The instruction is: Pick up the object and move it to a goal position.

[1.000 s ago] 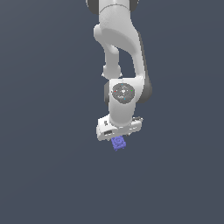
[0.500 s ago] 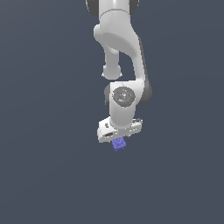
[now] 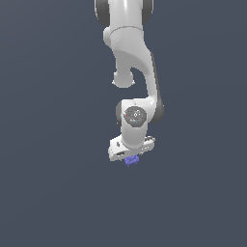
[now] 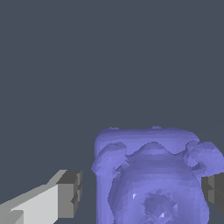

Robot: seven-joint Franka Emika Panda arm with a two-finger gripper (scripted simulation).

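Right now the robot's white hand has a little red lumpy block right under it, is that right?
Almost. The block is not red: the object is blue-purple, as the wrist view shows up close. The rest holds: in the exterior view it sits right under the white gripper, small and lumpy.

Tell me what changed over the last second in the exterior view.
The arm's upper links shifted slightly, and less of the object now shows beneath the end effector. Nothing was taken hold of or let go. The object stayed at the end effector, against the same plain background.
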